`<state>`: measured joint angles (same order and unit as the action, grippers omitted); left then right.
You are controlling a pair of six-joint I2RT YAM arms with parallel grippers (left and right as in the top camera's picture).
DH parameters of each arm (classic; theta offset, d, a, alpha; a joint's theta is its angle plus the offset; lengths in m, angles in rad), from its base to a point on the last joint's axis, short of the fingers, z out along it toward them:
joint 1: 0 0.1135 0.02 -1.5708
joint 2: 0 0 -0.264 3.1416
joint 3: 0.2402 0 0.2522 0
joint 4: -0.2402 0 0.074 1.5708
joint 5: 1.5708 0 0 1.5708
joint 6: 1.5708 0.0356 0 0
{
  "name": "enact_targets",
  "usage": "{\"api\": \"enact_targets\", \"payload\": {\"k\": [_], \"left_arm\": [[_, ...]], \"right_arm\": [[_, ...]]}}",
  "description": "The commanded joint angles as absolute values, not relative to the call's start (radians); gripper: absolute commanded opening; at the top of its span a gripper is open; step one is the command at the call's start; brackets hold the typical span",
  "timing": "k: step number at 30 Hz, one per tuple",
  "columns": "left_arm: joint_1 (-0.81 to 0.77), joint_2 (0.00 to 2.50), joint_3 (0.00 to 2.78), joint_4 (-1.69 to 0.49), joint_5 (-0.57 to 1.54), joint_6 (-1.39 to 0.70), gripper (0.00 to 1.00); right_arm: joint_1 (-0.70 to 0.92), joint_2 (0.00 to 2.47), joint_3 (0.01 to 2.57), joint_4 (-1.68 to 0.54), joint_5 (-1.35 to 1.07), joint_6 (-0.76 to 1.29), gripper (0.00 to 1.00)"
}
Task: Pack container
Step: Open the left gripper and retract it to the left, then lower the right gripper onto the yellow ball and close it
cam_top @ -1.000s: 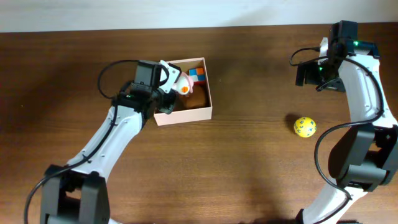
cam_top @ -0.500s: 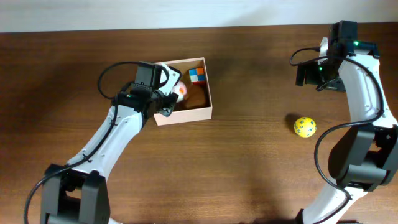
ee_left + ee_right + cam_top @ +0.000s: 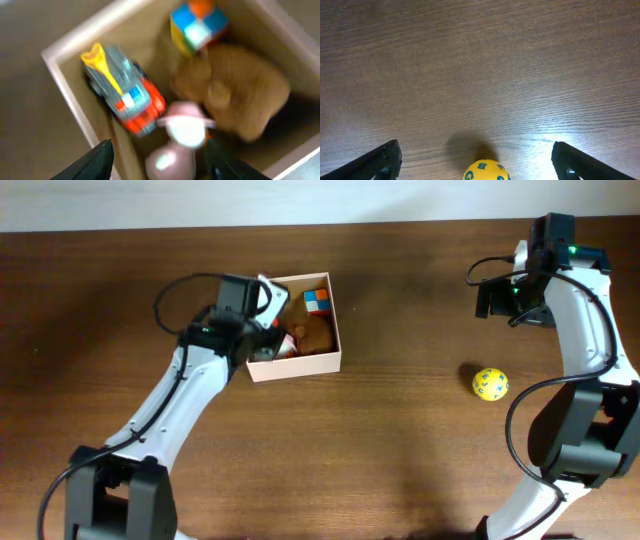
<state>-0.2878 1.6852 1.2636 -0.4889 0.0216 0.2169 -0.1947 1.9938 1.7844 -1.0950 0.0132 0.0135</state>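
Note:
The container (image 3: 302, 366) is a shallow white-walled box left of the table's centre. It holds a coloured cube (image 3: 317, 301), a brown plush toy (image 3: 320, 332) and a pink-and-white toy (image 3: 286, 342). My left gripper (image 3: 262, 332) hangs over its left side. In the left wrist view the container's wall (image 3: 98, 23) frames a toy truck (image 3: 125, 93), the cube (image 3: 198, 25), the plush (image 3: 242, 92) and the pink toy (image 3: 181, 137). The left gripper (image 3: 157, 167) is open, with the pink toy loose below its fingers. My right gripper (image 3: 479, 162) is wide open behind a yellow ball (image 3: 486, 171).
The yellow lettered ball (image 3: 490, 384) lies alone on the brown wooden table (image 3: 400, 440) at the right. The right gripper (image 3: 497, 300) is held above the table behind the ball. A pale wall runs along the table's far edge.
My left gripper has opened and let go of the pink-and-white toy, which now lies lower inside the container. The right arm and the ball have not moved.

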Motion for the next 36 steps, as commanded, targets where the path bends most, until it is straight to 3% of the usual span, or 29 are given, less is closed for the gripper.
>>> {"api": "enact_targets", "payload": {"k": [1,6,9,18,20,32,36], "left_arm": [[-0.286,1.653,1.385,-0.486,-0.070,0.102,0.61],[-0.255,1.643,1.475,-0.517,-0.354,-0.158,0.61],[-0.204,1.643,1.477,-0.518,-0.360,-0.219,0.73],[-0.055,1.643,1.477,-0.516,-0.360,-0.224,0.87],[-0.038,1.643,1.477,-0.516,-0.360,-0.224,0.99],[-0.021,1.643,1.476,-0.517,-0.360,-0.224,0.99],[-0.021,1.643,1.476,-0.517,-0.360,-0.224,0.99]], "right_arm": [[-0.190,1.972,1.803,-1.095,0.008,0.007,0.99],[-0.190,1.972,1.803,-1.095,0.008,0.007,0.99],[-0.190,1.972,1.803,-1.095,0.008,0.007,0.99],[-0.190,1.972,1.803,-1.095,0.008,0.007,0.99],[-0.190,1.972,1.803,-1.095,0.008,0.007,0.99],[-0.193,1.972,1.803,-1.088,0.012,0.008,0.99],[-0.207,1.972,1.803,-1.148,0.012,0.123,0.99]]}}
